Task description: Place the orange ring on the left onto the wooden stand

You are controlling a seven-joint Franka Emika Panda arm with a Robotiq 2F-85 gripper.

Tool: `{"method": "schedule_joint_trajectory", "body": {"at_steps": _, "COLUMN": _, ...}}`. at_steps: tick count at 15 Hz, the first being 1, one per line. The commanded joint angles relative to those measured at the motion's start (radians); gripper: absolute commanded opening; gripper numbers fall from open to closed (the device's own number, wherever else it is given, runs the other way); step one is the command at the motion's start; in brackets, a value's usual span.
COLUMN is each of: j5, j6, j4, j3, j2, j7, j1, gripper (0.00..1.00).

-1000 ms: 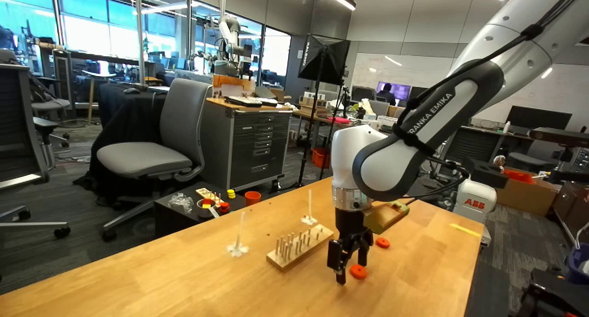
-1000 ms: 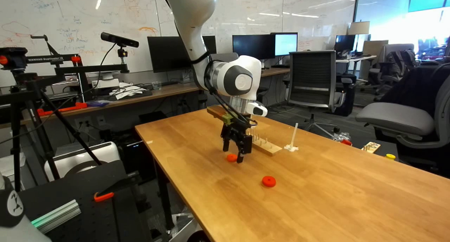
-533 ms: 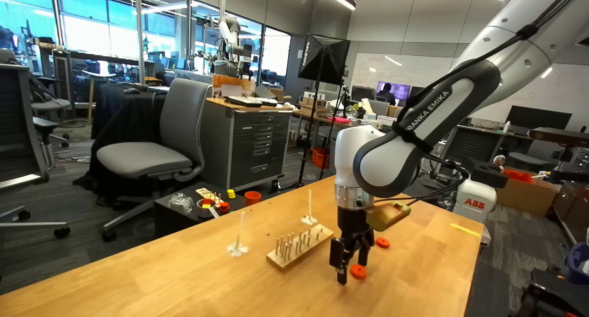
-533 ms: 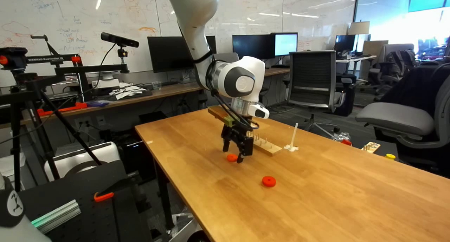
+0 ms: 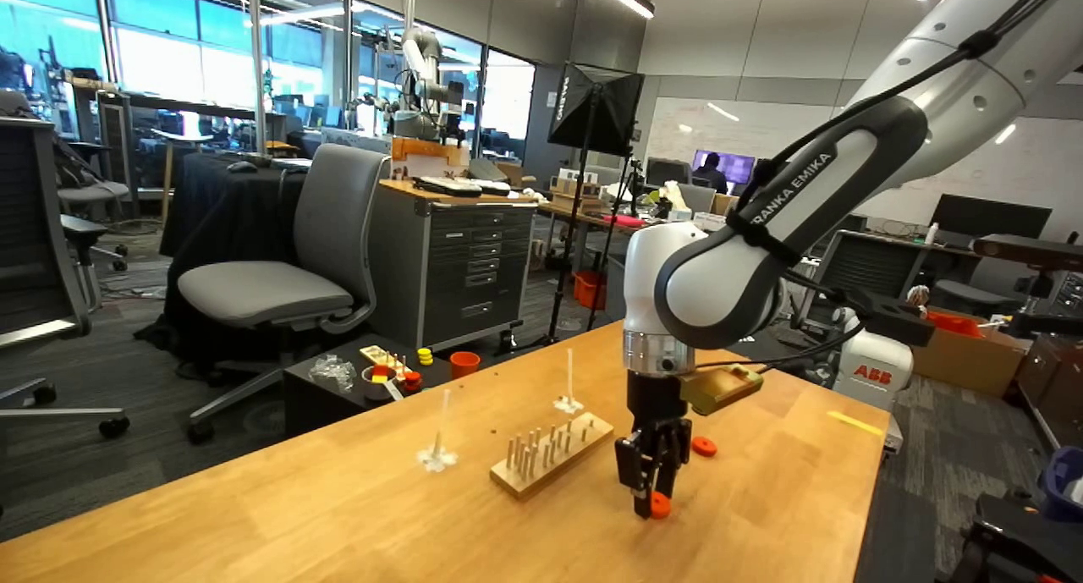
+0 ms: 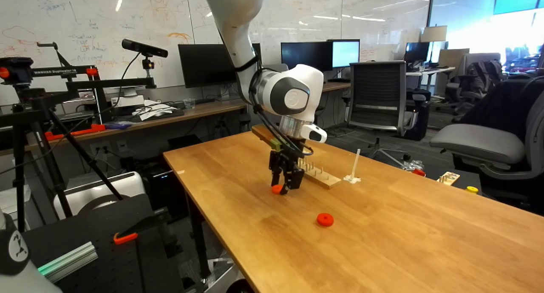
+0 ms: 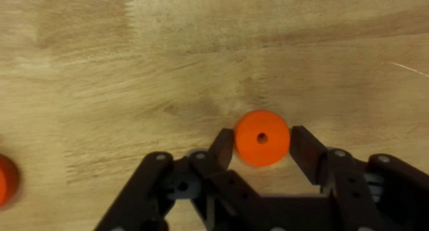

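Grasp step, I judge: my pincer (image 7: 262, 138), partly closed, is closing on the left orange ring (image 6: 276, 189); next, I should lift and carry it to the farther wooden stand (image 5: 567, 456)

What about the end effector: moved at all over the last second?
Yes: in an exterior view, the end effector has shifted slightly right in the picture, away from the wooden stand, its jaws now closing on the orange ring.
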Motion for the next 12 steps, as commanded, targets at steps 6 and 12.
{"method": "schedule_joint_trajectory", "body": {"at_steps": 6, "j5": 0.029, "j6": 0.000, "j4": -0.117, "j3": 0.011, "j2": -0.094, "j7": -0.010, "j1": -0.009, "gripper": 0.17}}
{"method": "schedule_joint_trajectory", "body": {"at_steps": 12, "j5": 0.058, "j6": 0.003, "j4": -0.132, "j3": 0.032, "j2": -0.142, "j7": 0.010, "j1": 0.001, "gripper": 0.17}}
